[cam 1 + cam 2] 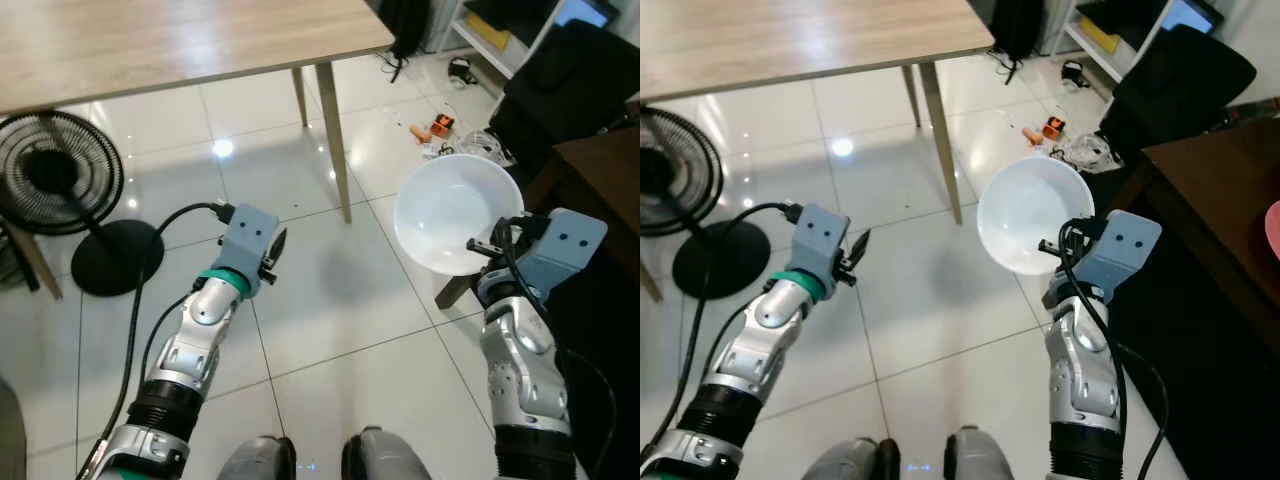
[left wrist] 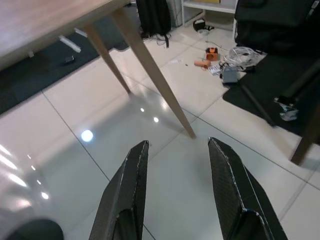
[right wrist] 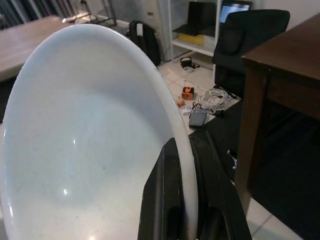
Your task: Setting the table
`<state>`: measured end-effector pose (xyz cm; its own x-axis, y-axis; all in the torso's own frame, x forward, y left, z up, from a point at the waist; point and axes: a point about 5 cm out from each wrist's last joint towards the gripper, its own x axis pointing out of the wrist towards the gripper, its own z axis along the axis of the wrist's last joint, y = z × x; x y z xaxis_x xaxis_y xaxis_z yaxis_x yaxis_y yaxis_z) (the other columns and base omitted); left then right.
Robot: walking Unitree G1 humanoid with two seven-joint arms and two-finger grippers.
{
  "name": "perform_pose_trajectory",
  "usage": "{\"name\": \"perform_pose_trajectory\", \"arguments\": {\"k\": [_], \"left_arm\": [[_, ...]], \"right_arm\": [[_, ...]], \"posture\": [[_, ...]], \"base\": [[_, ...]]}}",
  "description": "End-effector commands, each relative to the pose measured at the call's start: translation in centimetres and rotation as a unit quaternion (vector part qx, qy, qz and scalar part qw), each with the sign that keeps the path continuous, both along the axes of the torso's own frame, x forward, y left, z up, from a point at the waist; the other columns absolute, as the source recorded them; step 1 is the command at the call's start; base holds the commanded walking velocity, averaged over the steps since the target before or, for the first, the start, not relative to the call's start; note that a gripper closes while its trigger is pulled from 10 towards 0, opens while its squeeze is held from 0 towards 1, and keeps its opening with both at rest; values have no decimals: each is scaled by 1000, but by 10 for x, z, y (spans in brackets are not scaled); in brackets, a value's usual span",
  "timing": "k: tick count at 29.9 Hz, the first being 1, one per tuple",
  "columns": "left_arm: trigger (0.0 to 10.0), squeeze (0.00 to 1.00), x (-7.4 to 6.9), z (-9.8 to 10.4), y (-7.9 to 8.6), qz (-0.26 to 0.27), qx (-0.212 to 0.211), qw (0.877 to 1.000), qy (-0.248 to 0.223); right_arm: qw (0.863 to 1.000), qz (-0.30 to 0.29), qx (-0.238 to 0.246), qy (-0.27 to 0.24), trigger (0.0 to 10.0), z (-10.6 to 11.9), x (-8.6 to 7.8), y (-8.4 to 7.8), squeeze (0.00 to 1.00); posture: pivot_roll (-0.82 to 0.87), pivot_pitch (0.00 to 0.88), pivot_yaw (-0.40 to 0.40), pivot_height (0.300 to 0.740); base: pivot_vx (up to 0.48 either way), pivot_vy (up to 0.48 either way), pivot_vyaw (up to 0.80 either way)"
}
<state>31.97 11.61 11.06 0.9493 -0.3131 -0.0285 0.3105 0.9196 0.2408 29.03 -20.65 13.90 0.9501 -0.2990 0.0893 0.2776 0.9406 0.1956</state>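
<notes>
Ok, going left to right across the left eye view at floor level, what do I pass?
Black fan → left gripper → table leg → white bowl → right gripper clamped on the bowl's rim.

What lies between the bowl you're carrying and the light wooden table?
Only bare white tiled floor lies between the white bowl, clamped by the right gripper, and the light wooden table; its leg stands nearest, in the left eye view.

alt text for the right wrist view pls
The right claw pinches the rim of a large white bowl, one black finger on each side. Behind it stand a dark wooden table, a black chair and cables on the tiled floor.
</notes>
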Motion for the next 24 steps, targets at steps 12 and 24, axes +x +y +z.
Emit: {"name": "perform_pose_trajectory", "arguments": {"k": [12, 24], "left_arm": [[10000, 35, -14, 34, -28, -109, 42, 986, -116], [10000, 27, -26, 47, -50, -187, 55, 969, -149]], "right_arm": [[998, -52, 9, -37, 10000, 17, -6, -33, 0], [998, -50, 20, -35, 10000, 14, -4, -30, 0]], "posture": [[-67, 34, 98, 740], [-64, 33, 101, 740]], "base": [[480, 0, -800], [480, 0, -800]]}}
